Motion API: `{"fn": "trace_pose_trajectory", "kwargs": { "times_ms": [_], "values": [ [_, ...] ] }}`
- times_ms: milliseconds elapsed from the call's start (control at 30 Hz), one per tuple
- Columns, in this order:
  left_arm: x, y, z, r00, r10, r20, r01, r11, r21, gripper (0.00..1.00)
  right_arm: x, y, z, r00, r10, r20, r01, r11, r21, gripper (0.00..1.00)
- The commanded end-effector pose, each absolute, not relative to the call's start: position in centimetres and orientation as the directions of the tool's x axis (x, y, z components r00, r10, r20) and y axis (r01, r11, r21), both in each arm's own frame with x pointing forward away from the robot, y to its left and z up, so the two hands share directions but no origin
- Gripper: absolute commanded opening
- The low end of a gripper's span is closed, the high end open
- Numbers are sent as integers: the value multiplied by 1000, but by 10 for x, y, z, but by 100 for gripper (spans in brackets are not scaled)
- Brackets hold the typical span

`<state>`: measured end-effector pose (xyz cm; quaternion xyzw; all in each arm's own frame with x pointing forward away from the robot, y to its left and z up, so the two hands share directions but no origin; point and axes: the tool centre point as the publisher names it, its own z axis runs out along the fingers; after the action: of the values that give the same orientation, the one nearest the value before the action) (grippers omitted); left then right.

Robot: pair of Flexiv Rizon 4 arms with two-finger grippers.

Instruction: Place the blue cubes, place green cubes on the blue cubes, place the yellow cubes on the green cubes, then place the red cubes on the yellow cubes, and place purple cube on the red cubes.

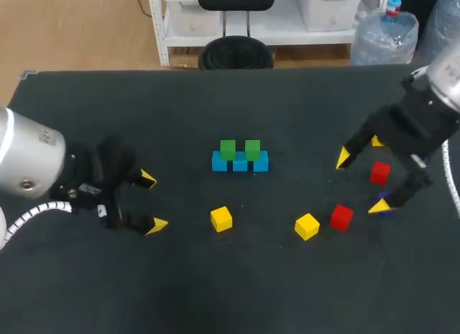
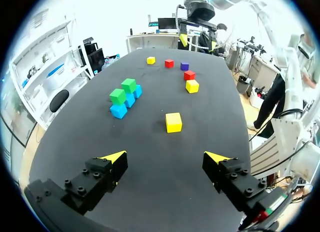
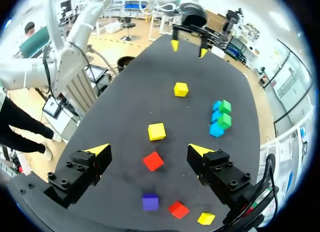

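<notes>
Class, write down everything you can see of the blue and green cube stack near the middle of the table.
The stack has two layers. Three blue cubes stand side by side in a straight row on the dark table, and two green cubes sit on top of them with a small gap between. All look like plain, matte, solid-coloured blocks, sitting level and square. Nothing else touches the stack.

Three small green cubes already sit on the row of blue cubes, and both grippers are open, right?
Not three: the head view shows two green cubes on the row of blue cubes. The left gripper and right gripper are indeed open.
</notes>
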<state>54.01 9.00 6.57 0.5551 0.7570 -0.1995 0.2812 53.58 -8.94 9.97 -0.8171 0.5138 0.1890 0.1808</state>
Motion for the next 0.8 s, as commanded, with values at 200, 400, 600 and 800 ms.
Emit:
{"fn": "trace_pose_trajectory", "kwargs": {
  "times_ms": [200, 400, 600, 800],
  "values": [
    [539, 92, 65, -222, 724, -653, 953, 303, 11, 100, 529, -67, 66, 429, -764, -481, -886, -461, -58, 100],
    [539, 92, 65, -222, 724, -653, 953, 303, 11, 100, 530, -50, 52, 460, -746, -481, -860, -509, -33, 100],
    [539, 92, 65, -222, 724, -653, 953, 303, 11, 100, 533, -43, 45, 490, -730, -477, -837, -547, -22, 100],
    [539, 92, 65, -222, 724, -653, 953, 303, 11, 100, 535, -40, 35, 499, -727, -471, -828, -561, -11, 100]
  ]
}}
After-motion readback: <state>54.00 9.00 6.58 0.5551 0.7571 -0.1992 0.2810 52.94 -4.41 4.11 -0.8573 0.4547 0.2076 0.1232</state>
